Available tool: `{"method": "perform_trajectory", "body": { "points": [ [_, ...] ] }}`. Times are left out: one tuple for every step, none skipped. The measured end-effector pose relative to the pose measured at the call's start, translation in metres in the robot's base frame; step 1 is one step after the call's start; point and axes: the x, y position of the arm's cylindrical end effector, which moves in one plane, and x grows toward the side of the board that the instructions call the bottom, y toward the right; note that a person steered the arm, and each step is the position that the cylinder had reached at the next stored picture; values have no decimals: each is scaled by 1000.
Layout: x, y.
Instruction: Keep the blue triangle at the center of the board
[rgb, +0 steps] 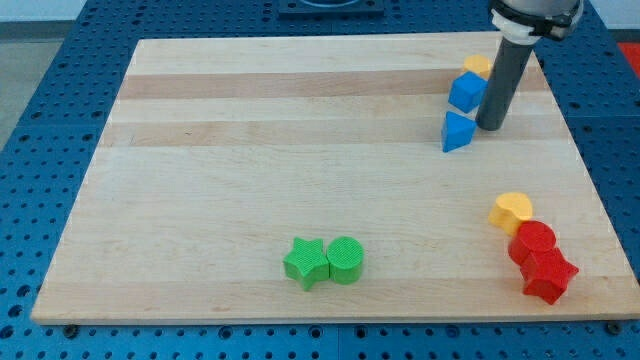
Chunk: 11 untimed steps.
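Observation:
The blue triangle (456, 132) lies at the view's upper right of the wooden board (250, 160), well right of the board's middle. My tip (490, 126) rests on the board just to the triangle's right, close beside it. A blue cube (466, 91) sits just above the triangle, left of the rod. A yellow block (477, 66) shows above the cube, partly hidden by the rod.
A green star (305, 263) and a green cylinder (345, 260) sit together near the bottom middle. A yellow heart-like block (511, 211), a red cylinder (533, 242) and a red star (548, 275) cluster at the lower right.

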Motion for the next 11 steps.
{"method": "perform_trajectory", "body": {
  "points": [
    [21,-1],
    [31,-22],
    [15,-47],
    [-15,-48],
    [-31,-59],
    [-33,-89],
    [-24,-113],
    [-15,-115],
    [-7,-125],
    [-1,-141],
    [-1,-154]
  ]
}}
